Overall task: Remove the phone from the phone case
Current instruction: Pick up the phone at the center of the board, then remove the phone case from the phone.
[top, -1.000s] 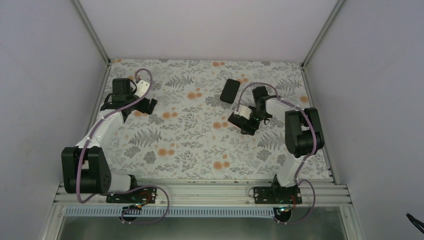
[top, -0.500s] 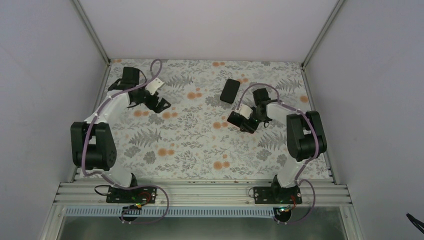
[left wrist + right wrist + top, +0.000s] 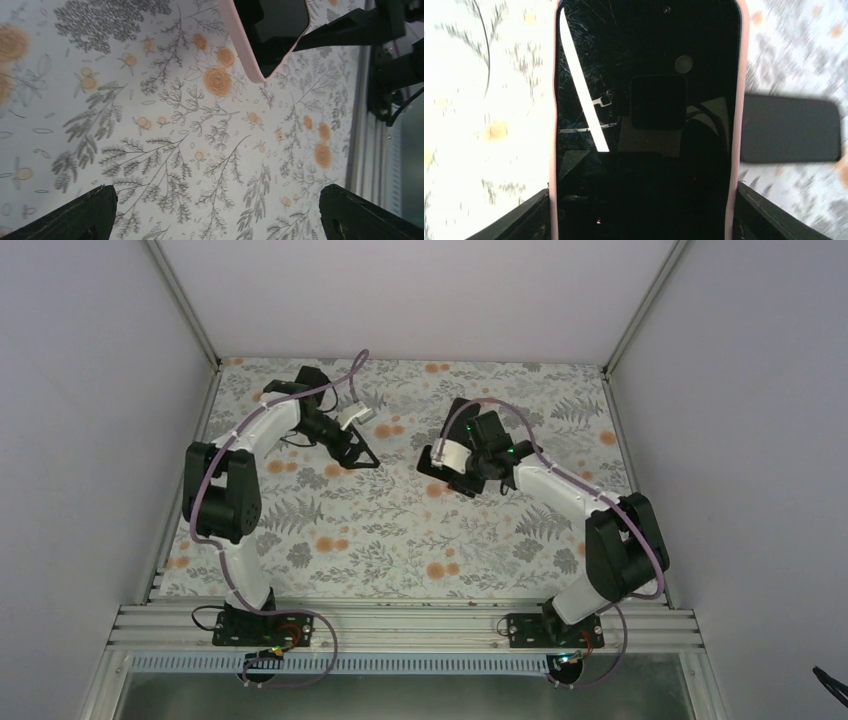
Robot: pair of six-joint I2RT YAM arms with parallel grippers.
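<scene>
A black-screened phone (image 3: 644, 125) sits in a pink case (image 3: 738, 100). My right gripper (image 3: 644, 215) is shut on it, a finger against each long edge of the case, screen facing the camera. In the top view the right gripper (image 3: 441, 466) holds it over the middle of the table, towards the back. In the left wrist view one corner of the cased phone (image 3: 265, 35) shows at the top, with the right gripper's dark fingers (image 3: 350, 25) beside it. My left gripper (image 3: 214, 210) is open and empty above the cloth, to the left of the phone (image 3: 362, 456).
A flat black rectangular item (image 3: 791, 129) lies on the floral cloth (image 3: 380, 530) just beyond the held phone, partly hidden by the right arm in the top view (image 3: 457, 412). Metal rails (image 3: 400, 625) edge the table's near side, and grey walls enclose it.
The left arm has swung from the far left towards the centre. The right gripper has moved left and towards the back with the cased phone.
</scene>
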